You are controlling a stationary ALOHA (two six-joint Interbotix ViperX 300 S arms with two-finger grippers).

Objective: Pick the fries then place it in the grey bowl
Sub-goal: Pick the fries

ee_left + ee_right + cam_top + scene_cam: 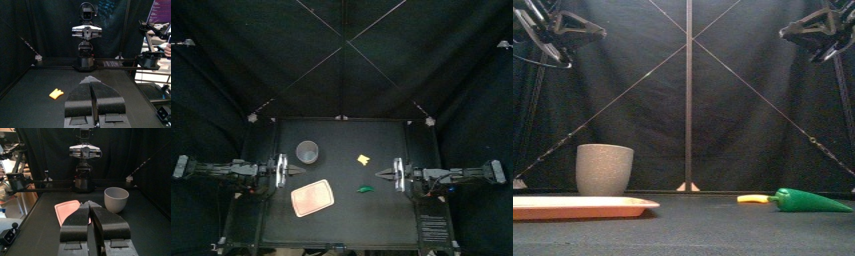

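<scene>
1. The left gripper [92,88] sits over the left edge of the table, on the arm coming in from that side. Its jaws are pressed flat together with nothing between them. From the front view, the arm hangs well above the tabletop.
2. The pink tray [311,197] lies flat near the front of the table, left of the middle. It's a bit skewed to the table edge.
3. The grey speckled cup [307,151] stands upright behind the tray, toward the back, with a clear gap between the two. Its mouth faces up.
4. The fries [365,158] are a small yellow piece lying on the bare table, around the middle. They're to the right of the cup and well apart from it, so not in the cup and not touching either gripper. At table height they only show as a low yellow sliver.
5. A green toy vegetable [366,187], tapered to a point, lies on its side in front of the fries and right of the tray, touching neither. It looks like a chili pepper.
6. The right gripper [89,204] sits over the right edge of the table, mirroring the left one. Its jaws are closed against each other, gripping nothing, and it's also up off the table.
</scene>
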